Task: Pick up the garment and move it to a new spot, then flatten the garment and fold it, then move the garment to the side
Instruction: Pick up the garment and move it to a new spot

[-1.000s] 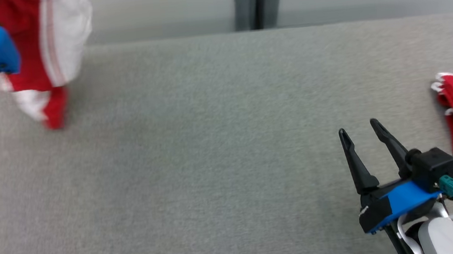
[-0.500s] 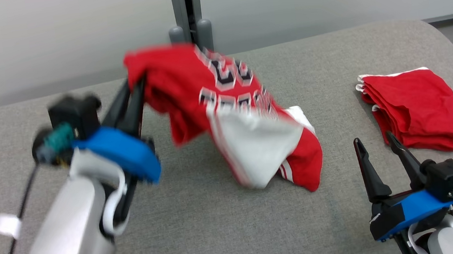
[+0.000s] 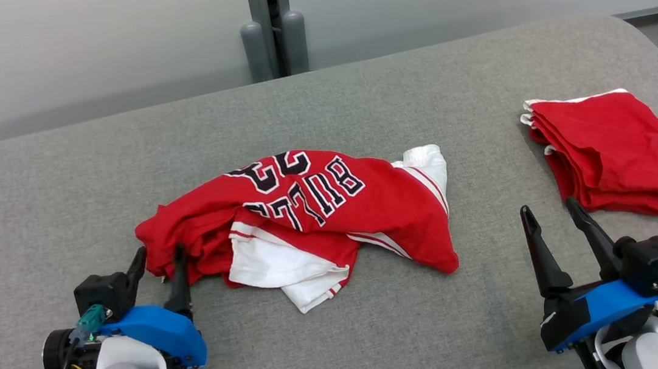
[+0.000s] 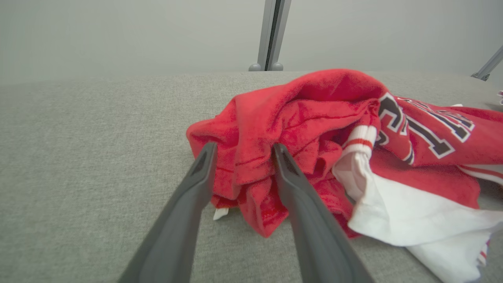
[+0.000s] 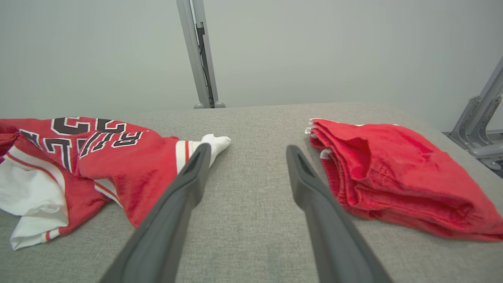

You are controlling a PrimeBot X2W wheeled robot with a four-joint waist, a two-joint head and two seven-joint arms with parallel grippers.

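Observation:
A red jersey [image 3: 319, 204] with white panels and black-and-white lettering lies crumpled in the middle of the grey padded table [image 3: 356, 96]. My left gripper [image 3: 160, 256] sits low at its left end, open, and a red fold of the jersey [image 4: 314, 118] lies between the fingertips, as the left wrist view [image 4: 243, 149] shows. My right gripper [image 3: 549, 210] stands open and holds nothing near the front right, between the jersey [image 5: 129, 165] and a folded pile; the right wrist view [image 5: 247, 149] shows bare table between its fingers.
A folded red garment [image 3: 613, 154] lies at the table's right side, also seen as the folded red garment [image 5: 393, 169] just right of my right fingers. A grey post [image 3: 272, 25] stands behind the far edge. The table's right corner curves away.
The head camera swung round. My left gripper, shut on the hanging jersey before, brought it down onto the table's middle and opened. The right gripper moved a little way level, still open.

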